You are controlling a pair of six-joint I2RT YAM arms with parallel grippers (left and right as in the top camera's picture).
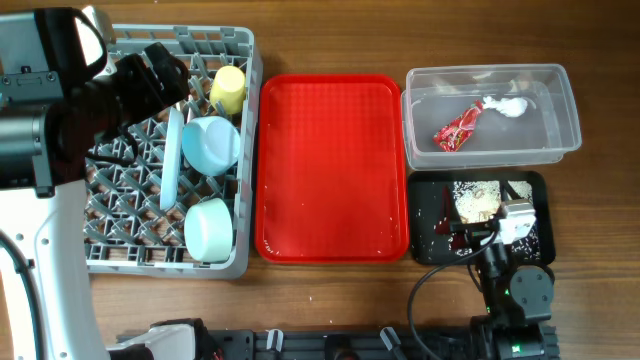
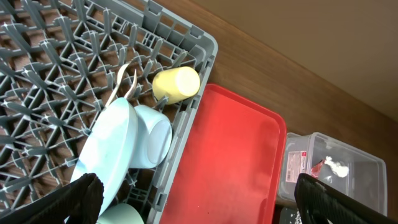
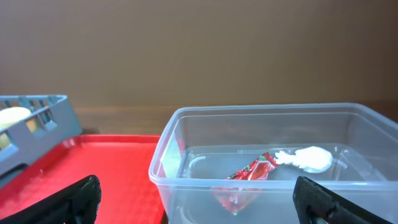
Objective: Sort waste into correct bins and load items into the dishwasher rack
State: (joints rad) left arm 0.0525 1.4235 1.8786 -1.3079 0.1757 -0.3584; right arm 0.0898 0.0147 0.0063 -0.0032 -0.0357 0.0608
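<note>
Now | left claw (image 2: 200,204) apart over rack (image 2: 208,57) | right claw (image 3: 199,205) apart, tub (image 3: 261,111) ahead, wrapper (image 3: 246,177) inside

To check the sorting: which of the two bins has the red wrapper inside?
The clear tub: the wrapper lies in it beside the white tissue. The other bin, the black tray, holds crumbly food scraps instead.

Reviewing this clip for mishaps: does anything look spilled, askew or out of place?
Little stands out. The yellow cup sits upside down in a corner of the dishwasher rack, not upright, and a few pale specks dot the red tray.
</note>
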